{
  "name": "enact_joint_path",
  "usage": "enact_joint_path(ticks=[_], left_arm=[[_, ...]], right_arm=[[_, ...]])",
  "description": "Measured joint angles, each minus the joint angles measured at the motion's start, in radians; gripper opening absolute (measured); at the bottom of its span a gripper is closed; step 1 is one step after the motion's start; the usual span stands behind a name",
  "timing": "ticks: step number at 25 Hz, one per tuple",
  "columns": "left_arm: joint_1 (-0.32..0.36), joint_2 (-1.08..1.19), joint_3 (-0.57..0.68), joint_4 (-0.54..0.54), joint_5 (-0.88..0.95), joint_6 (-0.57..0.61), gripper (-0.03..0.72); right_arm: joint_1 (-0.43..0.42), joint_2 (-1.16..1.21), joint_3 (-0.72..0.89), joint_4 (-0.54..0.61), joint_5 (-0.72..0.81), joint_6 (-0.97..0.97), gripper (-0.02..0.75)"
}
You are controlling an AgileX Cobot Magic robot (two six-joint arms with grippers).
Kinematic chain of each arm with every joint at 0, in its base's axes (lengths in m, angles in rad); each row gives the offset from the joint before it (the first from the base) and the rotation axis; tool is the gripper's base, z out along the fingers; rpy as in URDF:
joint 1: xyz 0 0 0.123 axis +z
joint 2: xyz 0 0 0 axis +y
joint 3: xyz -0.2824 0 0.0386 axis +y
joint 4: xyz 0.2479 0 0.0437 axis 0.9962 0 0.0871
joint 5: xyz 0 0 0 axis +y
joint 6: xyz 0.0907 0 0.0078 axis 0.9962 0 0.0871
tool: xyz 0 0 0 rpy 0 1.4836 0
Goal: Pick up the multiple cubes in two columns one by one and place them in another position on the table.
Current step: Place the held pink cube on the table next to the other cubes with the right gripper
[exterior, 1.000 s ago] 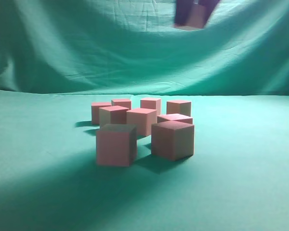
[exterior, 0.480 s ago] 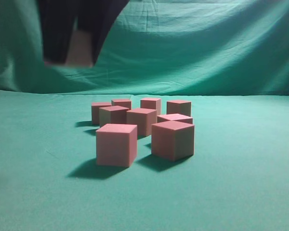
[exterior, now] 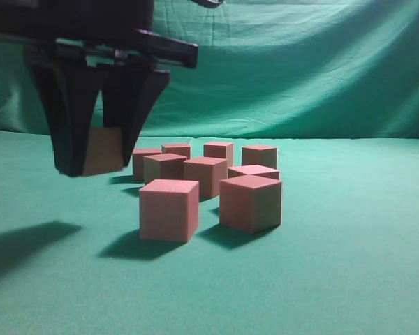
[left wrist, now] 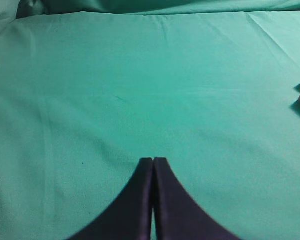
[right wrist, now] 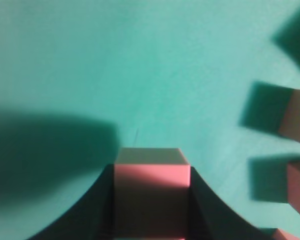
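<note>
Our right gripper (exterior: 101, 150) is clamped on one cube (exterior: 103, 150), carried clear of the table (exterior: 349, 279) to the left of the clustered cubes (exterior: 208, 183), presumably so we can set it apart from them. Our left gripper (left wrist: 153, 165) rests pinched together, empty, over bare cloth. The held cube is matte pinkish-red, plain-faced and sharp-edged.
</note>
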Motion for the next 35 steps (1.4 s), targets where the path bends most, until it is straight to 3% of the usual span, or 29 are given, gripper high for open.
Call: enact_joint_path(ticks=[24,26,30,34,35], left_arm=[[0.000,0.000,0.000,0.000,0.000,0.000,0.000],[0.000,0.000,0.000,0.000,0.000,0.000,0.000],[0.000,0.000,0.000,0.000,0.000,0.000,0.000],[0.000,0.000,0.000,0.000,0.000,0.000,0.000],[0.000,0.000,0.000,0.000,0.000,0.000,0.000]], right_arm=[[0.000,0.079,-0.002,-0.019,-0.019,0.094,0.258],[0.000,0.081,-0.002,-0.012,-0.019,0.094,0.389],[0.000,0.081,-0.007,-0.006,-0.015,0.091,0.577],[0.000,0.076,-0.057,-0.003,0.009,0.061,0.587],[0.000,0.069,-0.075,-0.011,0.022,0.055,0.629]])
